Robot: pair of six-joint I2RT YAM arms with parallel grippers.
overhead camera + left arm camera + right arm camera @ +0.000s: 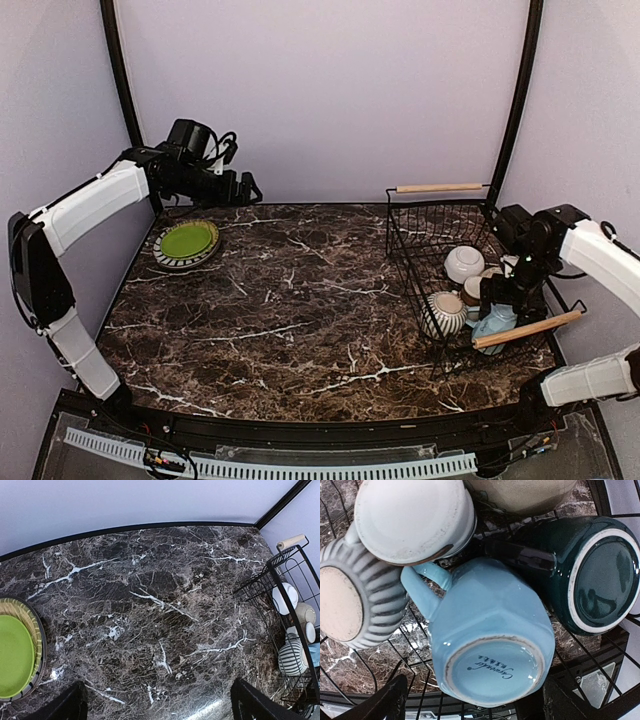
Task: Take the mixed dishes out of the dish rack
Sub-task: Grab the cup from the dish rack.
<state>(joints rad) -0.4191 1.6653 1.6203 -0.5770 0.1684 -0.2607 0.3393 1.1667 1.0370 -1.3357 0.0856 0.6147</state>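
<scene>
We had R gripper (500,300) spread wide over light blue mug (485,630), base toward cam, in dish rack (440,215) at right edge, prob next pick. L gripper (245,188) jaws apart, empty, near lime-green plate (187,240), far-left corner.

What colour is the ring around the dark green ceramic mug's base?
White; the dark green ceramic mug shows best in the right wrist view.

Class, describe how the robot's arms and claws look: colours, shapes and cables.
The left arm and right arm have smooth, rounded white shells joined by black joints. Thin black cables loop at the left wrist. The left claw and right claw are black, each with two fingers.
</scene>
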